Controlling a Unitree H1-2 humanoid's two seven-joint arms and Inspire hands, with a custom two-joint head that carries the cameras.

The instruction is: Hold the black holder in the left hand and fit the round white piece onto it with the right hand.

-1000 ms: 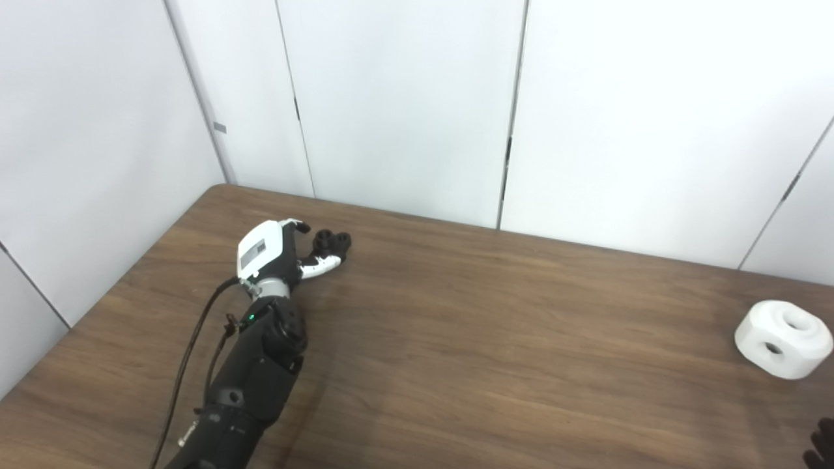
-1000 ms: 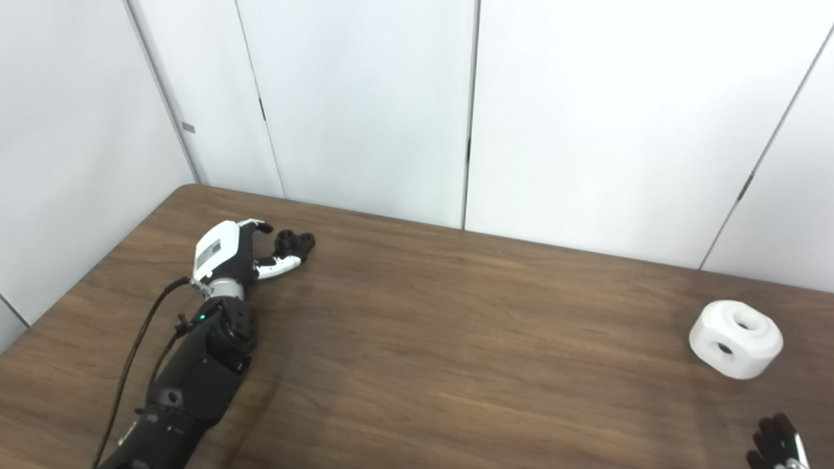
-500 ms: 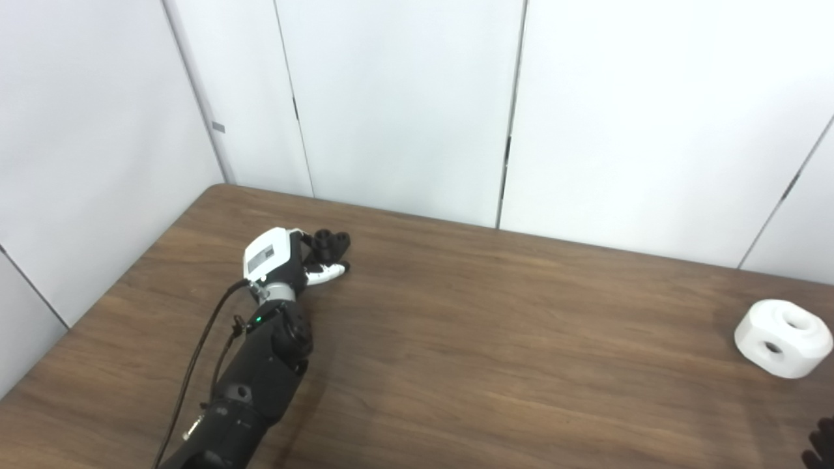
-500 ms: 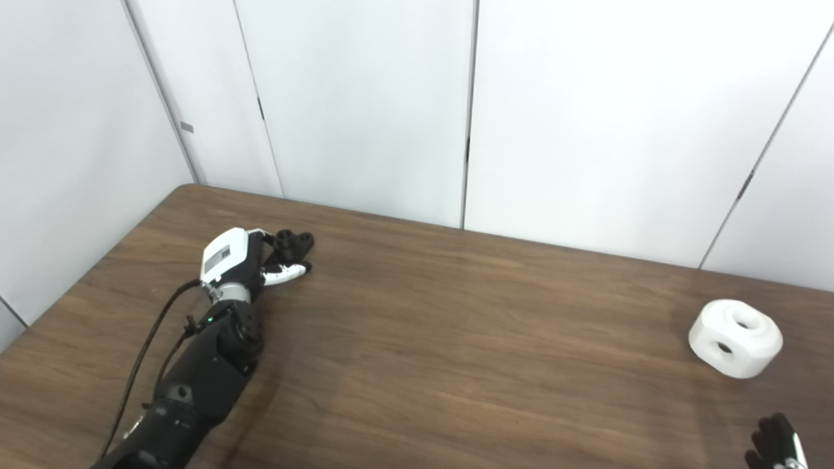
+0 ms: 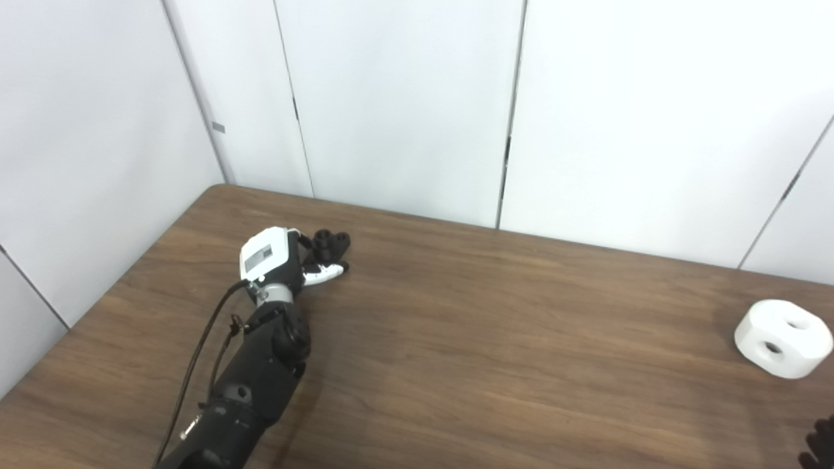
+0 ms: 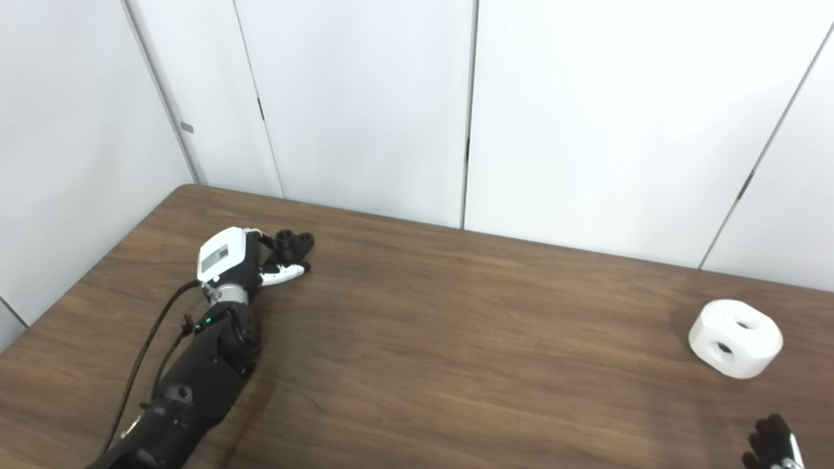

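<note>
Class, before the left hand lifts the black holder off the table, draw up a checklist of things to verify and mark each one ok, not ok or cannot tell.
1. Left hand is at the black holder: ok.
2. Its fingers are firmly closed around the holder: cannot tell, the grip is too small to read.
3. Holder is off the table: not ok, it appears to rest on the wood.
4. Round white piece is free and within view: ok, it sits alone at the right.
5. Right hand is ready to take the piece: not ok, it is only at the bottom corner, apart from it.
</note>
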